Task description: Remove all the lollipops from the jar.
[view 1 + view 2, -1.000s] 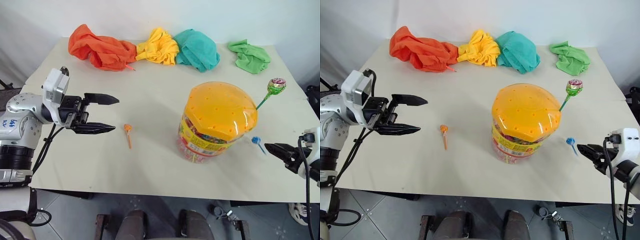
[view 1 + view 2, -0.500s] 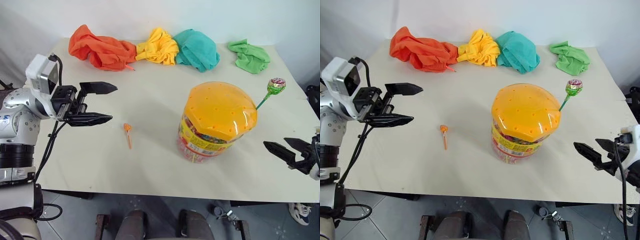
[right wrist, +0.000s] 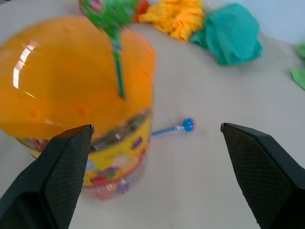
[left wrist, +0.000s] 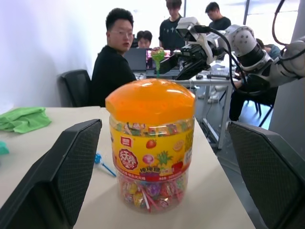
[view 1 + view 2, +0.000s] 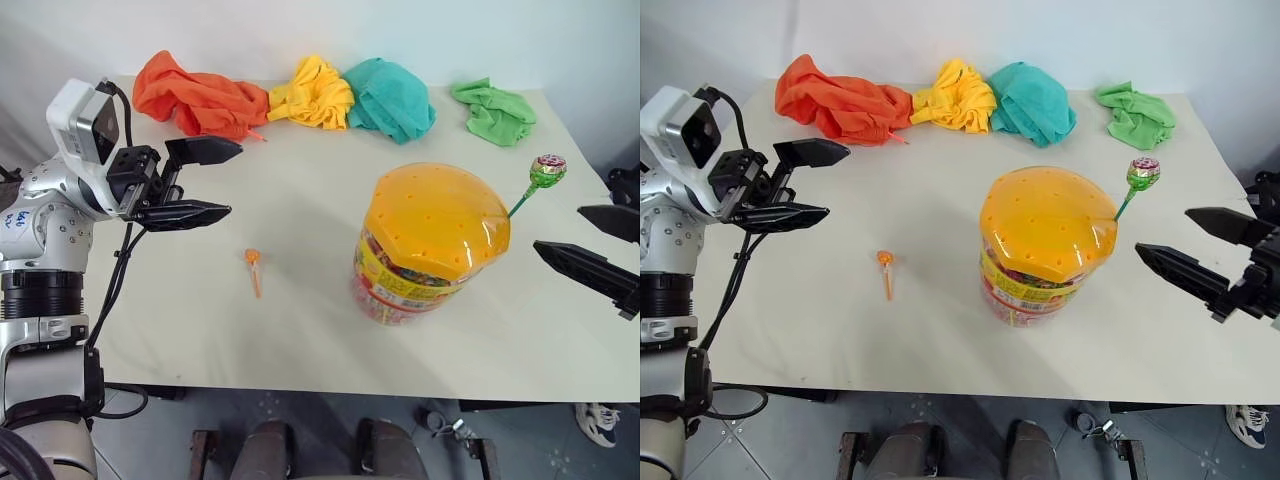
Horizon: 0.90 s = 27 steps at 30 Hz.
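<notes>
Look at the green lollipop: it stands up out of the jar, its stick poked through one of the holes in the domed orange lid on the side nearest your right arm. That hole is what keeps it upright and tilted outward, so the head sits clear of the lid, free to be pinched. It's the one piece left in the jar's lid, by the look of it.

The jar sits on the desk, toward the right and near the front edge. Out on the desk to its left lies the orange lollipop, flat, well apart from the jar. In the right wrist view the blue-stick lollipop lies flat just beside the jar's base. I'd judge both as already done.

Your right claw hovers just beside the jar, fingers wide apart, empty, a little below the green head and pointed toward its stick; that lines you up for the stick. Your left claw hangs well apart over the left of the desk, also spread and empty, facing the jar.

Along the back edge lie the orange cloth, yellow cloth, teal cloth and green cloth, out of your way.
</notes>
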Each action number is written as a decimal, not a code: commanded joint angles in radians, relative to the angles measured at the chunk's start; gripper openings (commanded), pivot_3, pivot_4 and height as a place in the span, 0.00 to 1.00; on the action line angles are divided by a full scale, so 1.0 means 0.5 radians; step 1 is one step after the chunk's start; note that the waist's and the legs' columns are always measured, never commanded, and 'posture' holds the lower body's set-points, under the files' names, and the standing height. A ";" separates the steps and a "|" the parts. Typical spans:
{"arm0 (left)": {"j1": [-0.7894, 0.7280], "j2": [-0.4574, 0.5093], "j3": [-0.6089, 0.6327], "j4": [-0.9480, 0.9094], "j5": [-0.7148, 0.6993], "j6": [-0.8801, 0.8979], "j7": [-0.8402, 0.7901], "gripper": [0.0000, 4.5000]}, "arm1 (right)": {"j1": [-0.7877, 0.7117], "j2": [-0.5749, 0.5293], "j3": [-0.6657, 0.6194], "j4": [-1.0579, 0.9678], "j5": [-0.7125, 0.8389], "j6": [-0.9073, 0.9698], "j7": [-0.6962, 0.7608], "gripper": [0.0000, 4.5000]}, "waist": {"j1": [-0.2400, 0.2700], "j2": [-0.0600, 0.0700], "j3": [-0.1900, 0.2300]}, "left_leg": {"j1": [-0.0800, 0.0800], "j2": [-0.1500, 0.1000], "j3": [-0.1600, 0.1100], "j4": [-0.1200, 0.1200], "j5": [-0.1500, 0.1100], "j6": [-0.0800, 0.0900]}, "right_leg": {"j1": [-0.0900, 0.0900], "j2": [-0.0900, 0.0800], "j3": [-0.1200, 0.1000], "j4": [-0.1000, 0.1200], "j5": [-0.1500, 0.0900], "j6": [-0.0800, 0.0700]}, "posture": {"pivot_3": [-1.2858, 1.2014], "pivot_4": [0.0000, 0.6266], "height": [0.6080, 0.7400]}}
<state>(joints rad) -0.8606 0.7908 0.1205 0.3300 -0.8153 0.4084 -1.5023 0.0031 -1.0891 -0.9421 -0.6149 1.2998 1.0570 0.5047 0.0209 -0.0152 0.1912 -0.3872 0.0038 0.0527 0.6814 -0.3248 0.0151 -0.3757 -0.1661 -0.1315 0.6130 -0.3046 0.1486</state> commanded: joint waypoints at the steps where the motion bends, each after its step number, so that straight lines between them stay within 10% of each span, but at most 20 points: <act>1: -0.061 0.010 0.045 0.000 -0.003 -0.004 -0.223 1.00 | -0.159 -0.034 0.181 0.055 0.045 -0.117 -0.031 0.99 | 0.001 0.000 0.000 | 0.000 0.000 0.000 0.000 0.000 0.000 | 0.000 0.000 0.000 0.000 0.000 0.000 | 0.52 0.24 1.00; 8: -0.053 0.017 0.044 -0.027 -0.005 0.005 -0.223 1.00 | -0.490 0.037 0.633 0.326 -0.190 -0.309 0.068 0.99 | 0.008 0.000 0.000 | -0.002 -0.001 0.000 0.002 0.000 0.000 | 0.000 0.000 -0.001 0.000 0.000 0.001 | 0.52 0.24 1.00; 22: 0.019 0.037 0.078 -0.122 -0.025 0.042 -0.203 1.00 | -0.684 0.034 0.669 0.395 -0.179 -0.301 0.075 0.05 | 0.005 0.000 0.000 | -0.002 0.000 0.000 0.002 0.000 0.000 | 0.000 0.000 -0.001 0.000 0.000 0.001 | 0.52 0.24 1.00; 27: 0.030 0.022 0.080 -0.138 -0.028 0.051 -0.212 1.00 | -0.758 0.012 0.635 0.366 -0.109 -0.267 0.013 0.01 | 0.004 0.000 0.000 | -0.002 0.000 0.000 0.002 0.000 0.000 | 0.000 0.000 -0.001 0.000 0.000 0.001 | 0.52 0.24 1.00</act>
<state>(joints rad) -0.8475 0.7954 0.1392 0.2864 -0.8155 0.4334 -1.5023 -0.3502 -1.0630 -0.5736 -0.4172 1.2179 0.9259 0.5270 0.0229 -0.0153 0.1913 -0.3880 0.0037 0.0528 0.6822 -0.3248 0.0152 -0.3758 -0.1662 -0.1321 0.6128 -0.3044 0.1490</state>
